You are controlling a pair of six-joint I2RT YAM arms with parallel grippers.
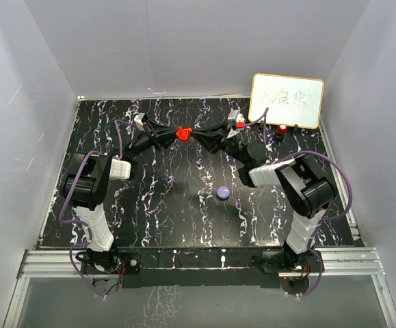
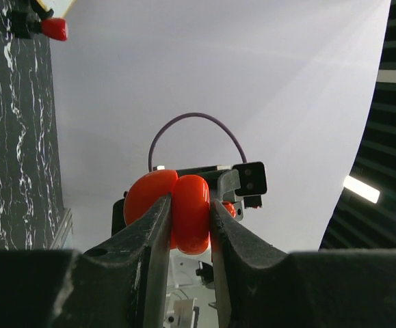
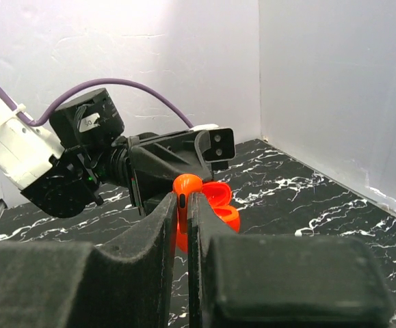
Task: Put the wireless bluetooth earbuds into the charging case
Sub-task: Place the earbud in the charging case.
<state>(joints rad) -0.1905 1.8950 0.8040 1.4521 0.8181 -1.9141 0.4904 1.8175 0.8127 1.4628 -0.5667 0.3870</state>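
the left claw (image 2: 189,208) squeezes the open red charging case (image 2: 150,193) up above the tabletop (image 1: 150,222). the right claw (image 3: 182,199) pinches 1 tiny red earbud (image 3: 186,183) just beside the case. it looks light, hard and slippery, so pinch its sides softly.

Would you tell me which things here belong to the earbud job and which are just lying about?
In the job: red charging case in the left gripper; red earbud in the right gripper.
Lying about: whiteboard; red-and-black item beside it; purple round thing.
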